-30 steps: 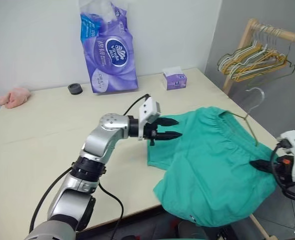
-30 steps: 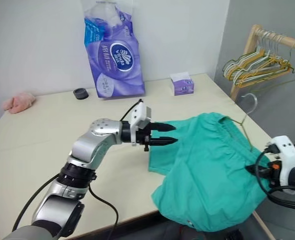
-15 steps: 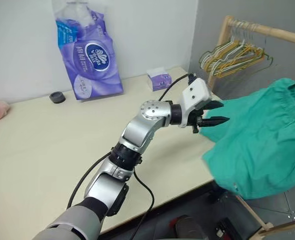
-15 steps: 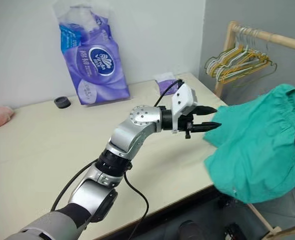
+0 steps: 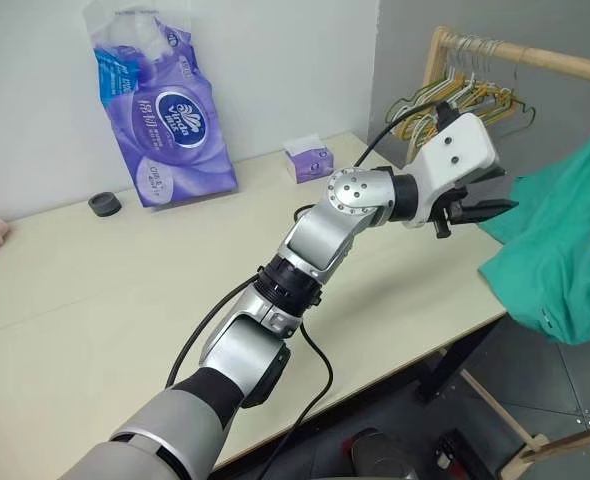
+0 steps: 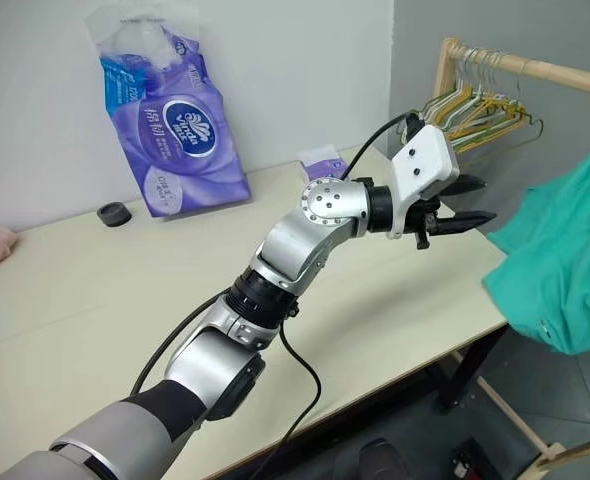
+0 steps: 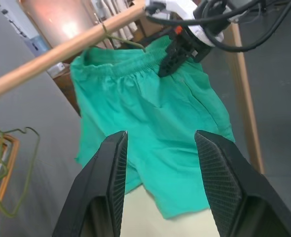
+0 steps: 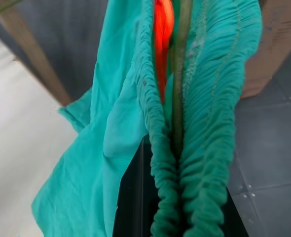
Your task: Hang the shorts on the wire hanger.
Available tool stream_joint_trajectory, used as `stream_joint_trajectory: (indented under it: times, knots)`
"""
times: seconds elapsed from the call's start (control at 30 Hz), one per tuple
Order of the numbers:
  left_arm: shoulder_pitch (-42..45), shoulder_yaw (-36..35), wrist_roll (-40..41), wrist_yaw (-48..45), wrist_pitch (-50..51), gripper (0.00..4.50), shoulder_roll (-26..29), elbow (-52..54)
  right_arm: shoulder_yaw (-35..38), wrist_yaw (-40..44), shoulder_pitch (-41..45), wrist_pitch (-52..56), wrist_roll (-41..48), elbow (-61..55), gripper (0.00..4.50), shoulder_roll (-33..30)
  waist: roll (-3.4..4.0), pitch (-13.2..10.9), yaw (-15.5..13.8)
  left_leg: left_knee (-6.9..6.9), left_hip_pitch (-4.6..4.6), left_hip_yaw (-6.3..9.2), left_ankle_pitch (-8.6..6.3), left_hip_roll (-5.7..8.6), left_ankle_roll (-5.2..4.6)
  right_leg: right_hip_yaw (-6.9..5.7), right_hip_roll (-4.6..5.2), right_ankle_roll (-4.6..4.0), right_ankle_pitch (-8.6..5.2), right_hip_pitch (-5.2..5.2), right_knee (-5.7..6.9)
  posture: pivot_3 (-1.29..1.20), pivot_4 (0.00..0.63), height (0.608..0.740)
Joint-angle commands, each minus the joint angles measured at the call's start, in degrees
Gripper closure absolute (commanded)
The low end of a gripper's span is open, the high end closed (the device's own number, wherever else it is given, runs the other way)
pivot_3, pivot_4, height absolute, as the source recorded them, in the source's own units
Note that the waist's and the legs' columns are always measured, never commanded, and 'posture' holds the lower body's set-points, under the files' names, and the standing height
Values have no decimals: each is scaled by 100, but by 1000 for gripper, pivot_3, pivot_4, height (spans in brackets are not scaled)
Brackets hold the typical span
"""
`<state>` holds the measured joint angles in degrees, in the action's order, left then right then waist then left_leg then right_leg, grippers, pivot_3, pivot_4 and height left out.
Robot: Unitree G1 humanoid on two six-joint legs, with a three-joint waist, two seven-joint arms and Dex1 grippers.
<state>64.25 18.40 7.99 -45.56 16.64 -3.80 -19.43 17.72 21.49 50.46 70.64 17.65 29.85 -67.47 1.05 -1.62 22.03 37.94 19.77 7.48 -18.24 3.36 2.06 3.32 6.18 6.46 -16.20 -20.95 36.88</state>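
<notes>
1. Reaching out past the tabletop (image 5: 125, 290) edge, the left tool (image 5: 480, 203) stands parted and empty.
2. Shorts (image 7: 150, 123) hang off the tabletop, waistband pinched by the closed right tool (image 7: 171, 59).
3. Wire hanger (image 8: 179, 74) runs inside the waistband; shorts look threaded, rail hanging possibly remaining.

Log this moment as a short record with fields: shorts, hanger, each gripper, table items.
shorts: shorts lifted off the table, hanging beside the wooden rail
hanger: wire hanger runs inside the waistband
right gripper: right gripper shut on the waistband
left gripper: left gripper open, empty, pointing at the shorts
table items: purple tissue pack, small tissue box, black ring
</notes>
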Motion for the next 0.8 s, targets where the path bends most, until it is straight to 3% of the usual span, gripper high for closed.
stream_joint_trajectory:
  times: [0.03, 0.23, 0.37, 0.73, 0.8]
  knots:
    - [369, -299, 151, 32, -76, 2228, -119, -139, -343, 150, 783, -377, -323, 999, 4500, -123, 1, -1, 1, 2, 0, -5, 0, 8, 0, 6, 8, 13, -4, 3, -1, -414, 0, 740]
    - [597, -327, 159, -25, -80, 2228, -210, -305, -768, 455, 1256, -161, -561, 2017, 4500, -60, -2, -4, -10, 6, -3, -18, 0, 30, 0, 18, 65, 63, -14, 22, -11, -399, 0, 740]
    - [592, -303, 144, -75, -85, 2228, -219, -292, -777, 607, 1203, 170, -534, 2010, 4500, -25, -4, -5, -8, 6, -11, -22, -2, 93, -4, 26, 92, 88, -23, 48, -12, -397, 0, 740]
    - [567, -292, 110, -114, -119, 2228, -262, -318, -387, 469, 1294, -2, -476, 1901, 4500, 67, -7, -7, -1, 8, -41, -16, -9, 95, -14, 23, 102, 120, -37, 84, -28, -400, 0, 740]
    - [574, -297, 103, -107, -129, 2210, -275, -342, -218, 346, 1343, 17, -457, 1846, 3866, 96, -7, -7, -1, 8, -42, -17, -10, 96, -15, 24, 103, 119, -36, 84, -27, -398, 0, 740]
